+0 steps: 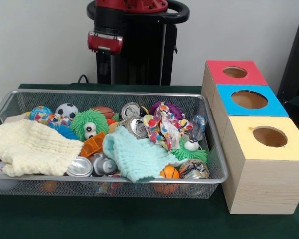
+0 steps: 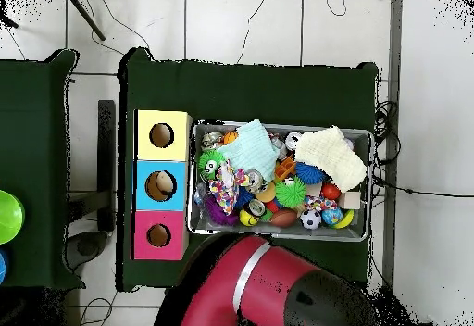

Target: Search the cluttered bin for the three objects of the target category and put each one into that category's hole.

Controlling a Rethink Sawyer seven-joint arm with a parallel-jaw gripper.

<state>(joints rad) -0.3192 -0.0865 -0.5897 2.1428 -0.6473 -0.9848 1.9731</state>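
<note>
Inside the wire bin (image 1: pixel 215 149) I see cans (image 1: pixel 135 126), balls (image 1: pixel 67 110), a cream cloth (image 1: pixel 32 147) and a mint cloth (image 1: pixel 134 155), beside it red (image 1: pixel 235 72), blue (image 1: pixel 249 99) and yellow (image 1: pixel 269 137) holed boxes, arm (image 1: pixel 120 30) raised behind the bin, gripper state I cannot tell.

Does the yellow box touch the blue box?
Touching. In the front view the yellow box sits flush against the blue box, no gap; the overhead view agrees.
</note>
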